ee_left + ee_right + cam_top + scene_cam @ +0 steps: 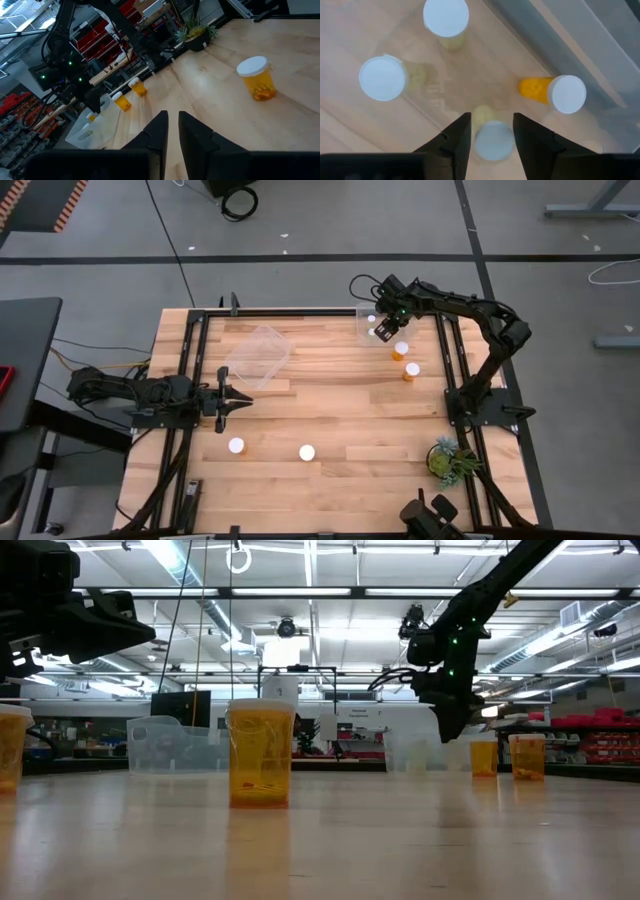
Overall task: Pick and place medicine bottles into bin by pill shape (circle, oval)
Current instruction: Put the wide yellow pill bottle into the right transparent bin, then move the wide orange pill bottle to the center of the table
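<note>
Small orange bottles with white caps. Two [236, 445] [305, 452] stand near the front edge. Two [401, 350] [411, 370] stand at the far right, beside a small clear bin [364, 311]. In that bin stand two pale bottles [446, 17] [382, 77]. A third bottle [492, 142] stands between the fingers of my right gripper [491, 120]. That gripper is open and points down over the bin [385, 330], and a slim gap shows on each side of the cap. My left gripper [240, 402] is slightly open and empty at the table's left, pointing right.
A larger clear bin [258, 355] lies at the far left centre, just beyond my left gripper. A small green potted plant [450, 460] stands at the near right. The black frame rails [455, 370] run along the table's sides. Bare wood lies in the middle.
</note>
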